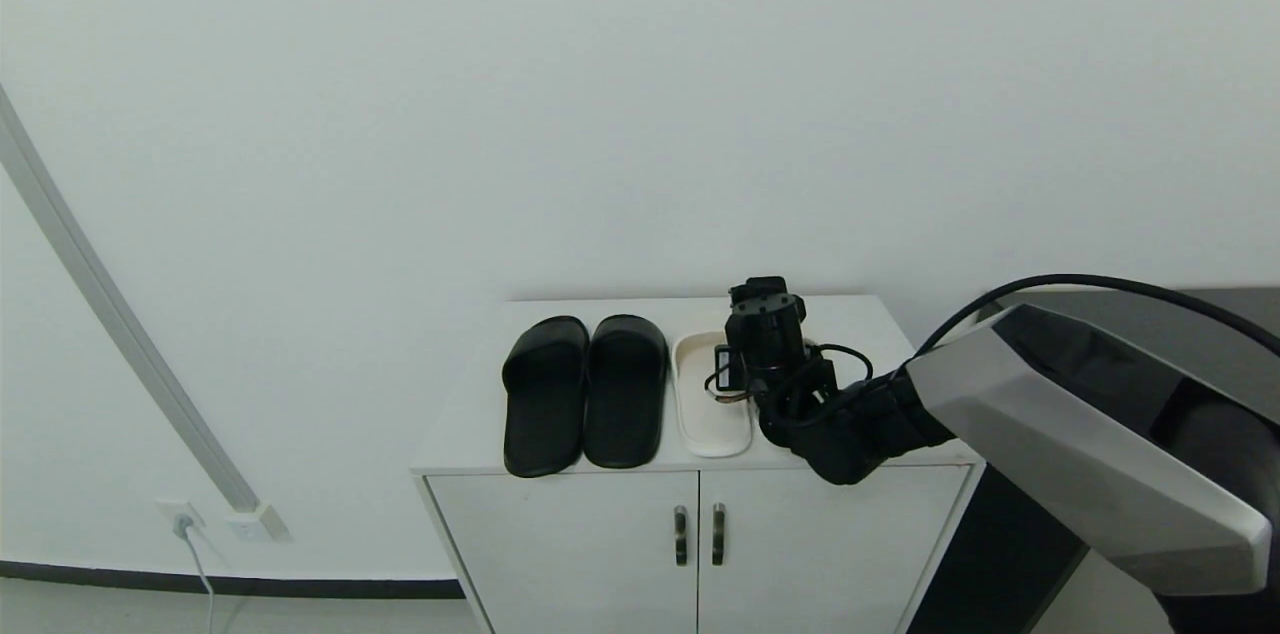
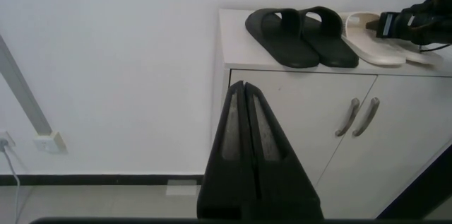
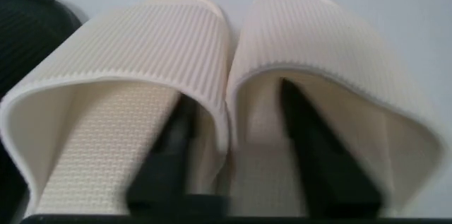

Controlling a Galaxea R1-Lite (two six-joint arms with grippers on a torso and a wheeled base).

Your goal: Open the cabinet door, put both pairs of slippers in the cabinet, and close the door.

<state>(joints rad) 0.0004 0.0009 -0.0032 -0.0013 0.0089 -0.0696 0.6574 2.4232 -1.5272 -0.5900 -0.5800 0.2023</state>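
White wall [image 1: 640, 114], plain, backs the whole scene. White cabinet [image 1: 560, 554] stands against it; both doors are shut, with two dark vertical handles [image 1: 698, 534] side by side at the centre seam. Cabinet top [image 1: 465, 439] is flat, white and matte. On the cabinet top, toward its left half: black slippers [image 1: 585, 394], the pair laid parallel and touching, toes toward the wall. Just beside them, right of the cabinet's centre line: cream slippers [image 3: 141, 47], also parallel and side by side, with ribbed straps and textured insoles. The right gripper [image 3: 236, 100] is over the cabinet top at the cream pair, and its fingers [image 3: 311, 153] are spread, one pushed in under each strap, with the two inner strap walls between them; whether the fingers press on those walls I cannot tell. The left gripper [image 2: 244, 93] hangs in the air off the cabinet's left side, a little above the level of its top, with its fingers pressed together and nothing between them. Left of the cabinet: grey cable trunking [image 1: 100, 294] runs diagonally down the wall to a wall socket [image 1: 180, 517] with a plugged-in lead. Dark skirting strip [image 1: 250, 582] runs along the wall foot, left of the cabinet.
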